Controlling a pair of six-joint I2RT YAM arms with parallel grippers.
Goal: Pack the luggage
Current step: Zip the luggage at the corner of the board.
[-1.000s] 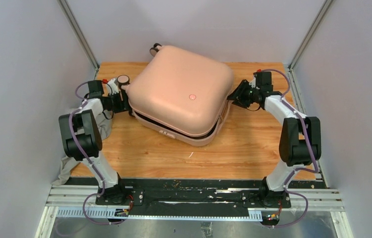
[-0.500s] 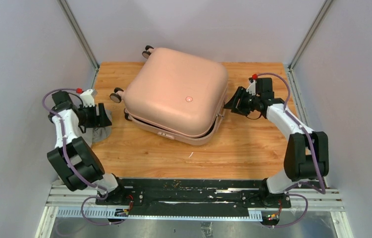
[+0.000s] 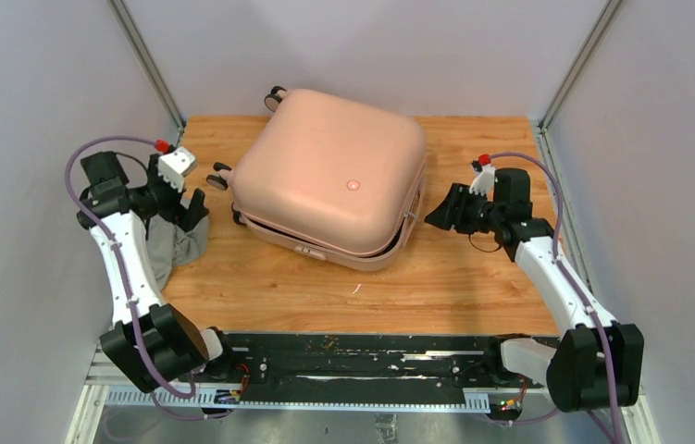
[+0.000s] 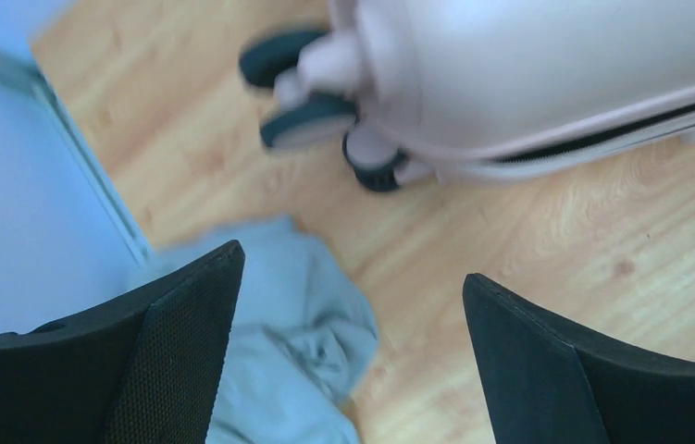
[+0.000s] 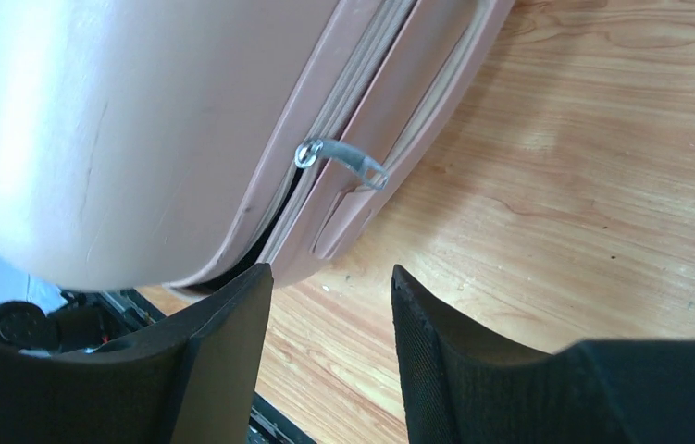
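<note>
toward the back and middle of the wooden surface: the luggage, pale pink, lying flat with one shell up, turned a little askew to the surface edges. lid down but not sealed, with a dark slit along the near seam. one pair of wheels jutting from the left corner, another pair at the far corner.

left of it and apart from the shell: the left tool, wide open and empty, hovering over a crumpled grey cloth at the left edge of the surface. from the left wrist view, black fingers spread far apart, with the cloth under the left one and the wheels and lower seam of the luggage beyond.

right of the luggage, near its side but not touching: the right tool, partly open, with nothing between its fingers, pointing at the side seam. from the right wrist view, a metal zipper pull standing out from the zip track, just ahead of the fingertips and clear of them. below the pull, track parted, with a dark gap between the two shells.
</note>
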